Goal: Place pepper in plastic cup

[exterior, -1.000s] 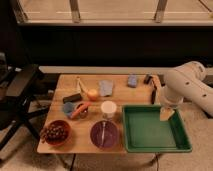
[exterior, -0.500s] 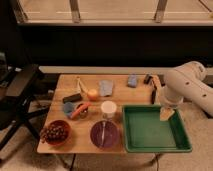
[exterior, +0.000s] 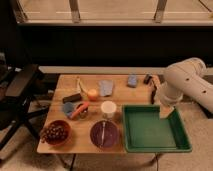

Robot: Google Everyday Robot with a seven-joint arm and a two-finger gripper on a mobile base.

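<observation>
Evidently nothing on the table has been moved in the last second: the gripper (exterior: 166, 113), its grip not discernible, is moving over the green tray's (exterior: 150, 131) far corner, and the pepper (exterior: 80, 110) is left just beside the plastic cup (exterior: 68, 108), ungrasped.

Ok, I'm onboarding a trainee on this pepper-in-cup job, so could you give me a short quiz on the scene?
1. True or false: the end effector hangs over the green tray's far right corner, away from the pepper.
2. Fill in: the red bowl holds ____.
3. Which is nearest the pepper? A) green tray B) plastic cup C) red bowl
Key: 1 true; 2 grapes; 3 B.
</observation>
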